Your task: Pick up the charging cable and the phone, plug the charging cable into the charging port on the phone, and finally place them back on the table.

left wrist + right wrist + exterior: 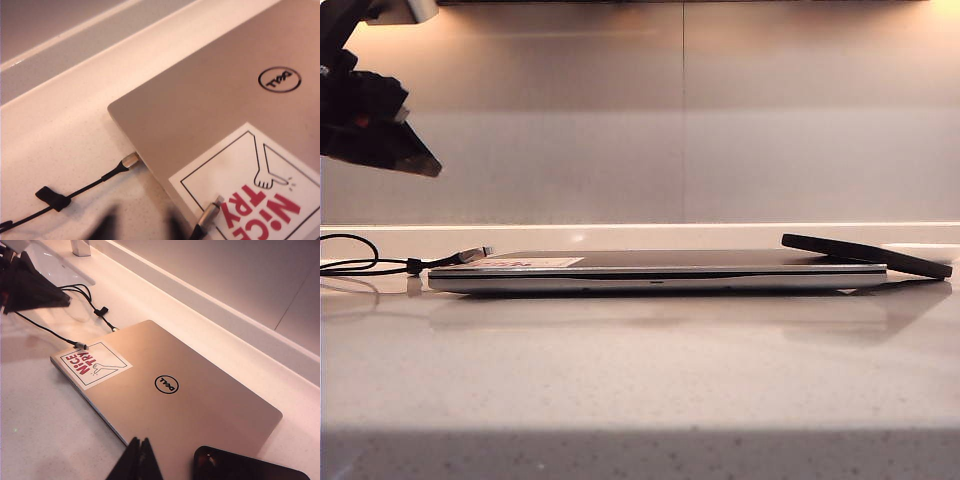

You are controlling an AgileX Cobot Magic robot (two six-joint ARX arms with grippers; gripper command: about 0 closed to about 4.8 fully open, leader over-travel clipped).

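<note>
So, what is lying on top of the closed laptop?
On the laptop: a pale sticker, one cable plug tip at the sticker's edge, and the phone propped tilted on its right end. Whatever is beneath the phone is covered.

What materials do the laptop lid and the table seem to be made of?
Laptop lid: probably brushed or anodised metal, given its matte silver-gold sheen and soft highlights. Table: looks like polished stone or composite, pale, glossy and finely speckled, mirroring the laptop's edge.

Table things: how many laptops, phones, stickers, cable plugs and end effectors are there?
Laptop: 1
Phone: 1
Sticker: 1
Cable plugs: 2
End effectors: 2, left end effector above the cable plugs, right end effector beside the phone
Total: 7
</note>
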